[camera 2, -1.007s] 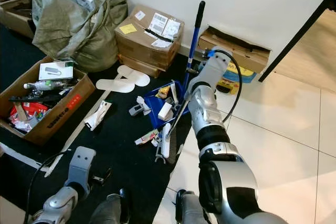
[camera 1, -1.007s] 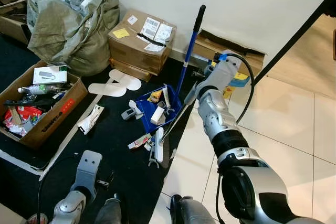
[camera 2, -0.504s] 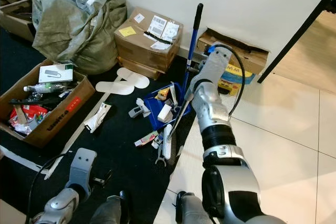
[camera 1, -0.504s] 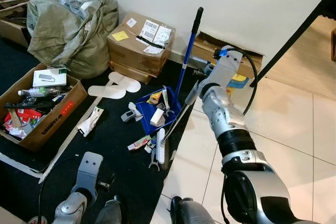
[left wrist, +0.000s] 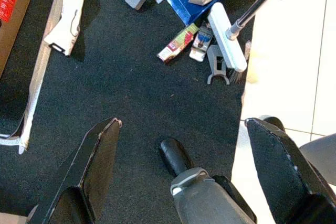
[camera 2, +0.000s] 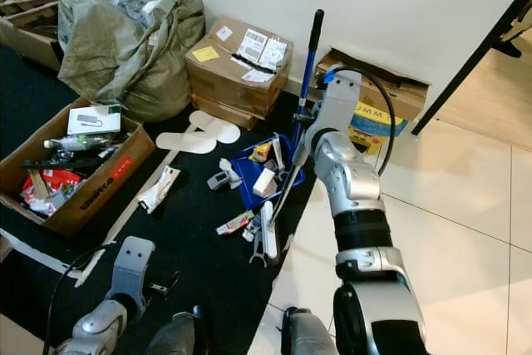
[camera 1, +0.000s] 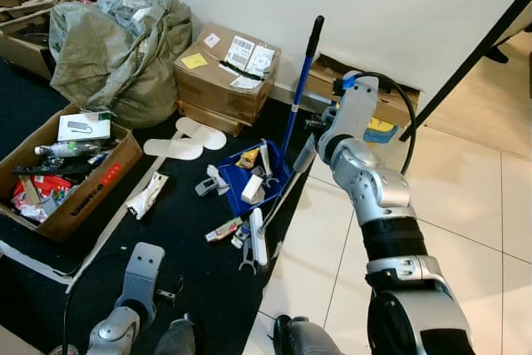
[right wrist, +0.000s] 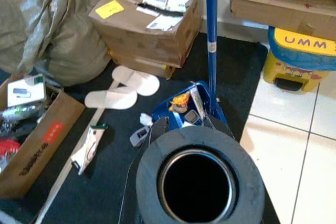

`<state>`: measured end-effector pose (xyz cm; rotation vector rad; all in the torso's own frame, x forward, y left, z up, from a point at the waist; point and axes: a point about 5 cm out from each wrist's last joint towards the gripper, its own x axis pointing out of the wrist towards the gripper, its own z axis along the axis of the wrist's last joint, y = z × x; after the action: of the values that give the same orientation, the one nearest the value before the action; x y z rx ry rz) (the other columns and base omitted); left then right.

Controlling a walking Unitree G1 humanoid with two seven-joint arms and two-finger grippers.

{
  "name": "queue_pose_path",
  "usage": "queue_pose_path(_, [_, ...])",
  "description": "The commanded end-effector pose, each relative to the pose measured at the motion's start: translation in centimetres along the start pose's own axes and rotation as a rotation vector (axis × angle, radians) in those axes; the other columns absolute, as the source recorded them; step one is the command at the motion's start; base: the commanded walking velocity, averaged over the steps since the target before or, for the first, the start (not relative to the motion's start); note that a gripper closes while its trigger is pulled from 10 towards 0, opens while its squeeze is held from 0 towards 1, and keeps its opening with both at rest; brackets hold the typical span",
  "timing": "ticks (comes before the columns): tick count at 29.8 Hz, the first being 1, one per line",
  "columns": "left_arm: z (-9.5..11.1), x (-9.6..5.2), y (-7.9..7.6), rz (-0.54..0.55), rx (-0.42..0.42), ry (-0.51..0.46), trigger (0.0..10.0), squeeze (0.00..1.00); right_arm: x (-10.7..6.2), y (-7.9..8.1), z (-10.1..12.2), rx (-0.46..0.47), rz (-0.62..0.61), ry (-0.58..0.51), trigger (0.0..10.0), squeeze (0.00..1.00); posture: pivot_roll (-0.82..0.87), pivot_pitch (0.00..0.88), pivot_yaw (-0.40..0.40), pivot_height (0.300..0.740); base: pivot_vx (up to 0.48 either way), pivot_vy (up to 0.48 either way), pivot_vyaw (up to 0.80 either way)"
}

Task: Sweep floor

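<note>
On the black mat (camera 1: pixel 191 230) by the wall, a blue dustpan (camera 1: pixel 249 176) sits with its long handle standing upright, bits of rubbish lying in its tray. Just in front of the dustpan, a broom (camera 1: pixel 259 237) rests its white head on the mat near the tile edge, its grey pole rising slantwise to the right gripper (camera 1: pixel 320 130). That pole passes through the gripper, whose fingers appear closed around it, though the right wrist view looks straight down the hollow pole end and hides the fingers themselves. Small litter (left wrist: pixel 178 42) — a wrapper, a grey clip, a spanner-like piece — lies beside the broom head. Farther left on the mat lie a white packet (camera 1: pixel 145 197) and a pair of white slippers (camera 1: pixel 187 137). Behind them stand a sealed carton (camera 1: pixel 224 68) and a green sack (camera 1: pixel 116 47); an open box (camera 1: pixel 62 176) of odds sits at the mat's left. Low by the robot's feet, the left gripper (left wrist: pixel 184 145) hangs with its fingers spread wide, holding nothing.
</note>
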<state>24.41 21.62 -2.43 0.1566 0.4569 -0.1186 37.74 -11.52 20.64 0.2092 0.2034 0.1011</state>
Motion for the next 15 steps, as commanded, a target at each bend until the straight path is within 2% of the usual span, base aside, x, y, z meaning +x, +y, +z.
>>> queue_pose_path(1, [-1.3, -0.6, -0.4, -0.006, -0.013, 0.045, 10.0, 0.0, -0.3, 0.8, -1.3, 0.055, 0.082, 0.087, 10.0, 0.0, -0.01, 0.247, 0.027, 0.74, 0.0, 0.0, 0.0])
queue_pose_path(5, [-1.3, -0.5, -0.4, -0.007, -0.014, 0.045, 10.0, 0.0, -0.6, 0.9, -1.0, 0.072, 0.092, 0.106, 10.0, 0.0, -0.02, 0.25, 0.026, 0.74, 0.0, 0.0, 0.0])
queue_pose_path(7, [-1.2, -0.5, -0.4, -0.007, -0.016, 0.044, 10.0, 0.0, -0.9, 1.5, -1.3, 0.132, 0.105, 0.131, 10.0, 0.0, -0.02, 0.254, 0.026, 0.74, 0.0, 0.0, 0.0])
queue_pose_path(9, [-1.2, -0.5, -0.4, -0.007, -0.016, 0.044, 10.0, 0.0, -0.9, 1.5, -1.3, 0.132, 0.105, 0.131, 10.0, 0.0, -0.02, 0.254, 0.026, 0.74, 0.0, 0.0, 0.0])
queue_pose_path(10, [-1.2, -0.5, -0.5, -0.008, -0.017, 0.044, 10.0, 0.0, -0.9, 2.0, -1.5, 0.181, 0.116, 0.113, 10.0, 0.0, -0.02, 0.254, 0.026, 0.74, 0.0, 0.0, 0.0])
queue_pose_path(12, [-1.2, -0.5, -0.5, -0.008, -0.017, 0.044, 10.0, 0.0, -0.9, 2.0, -1.5, 0.181, 0.116, 0.113, 10.0, 0.0, -0.02, 0.254, 0.026, 0.74, 0.0, 0.0, 0.0])
queue_pose_path(14, [-1.4, -0.6, -0.5, -0.008, -0.017, 0.046, 10.0, 0.0, -0.8, 3.0, -2.0, 0.29, 0.109, 0.092, 10.0, 0.0, -0.02, 0.254, 0.026, 0.74, 0.0, 0.0, 0.0])
queue_pose_path(15, [-1.4, -0.6, -0.5, -0.008, -0.017, 0.046, 10.0, 0.0, -0.8, 3.0, -2.0, 0.29, 0.109, 0.092, 10.0, 0.0, -0.02, 0.254, 0.026, 0.74, 0.0, 0.0, 0.0])
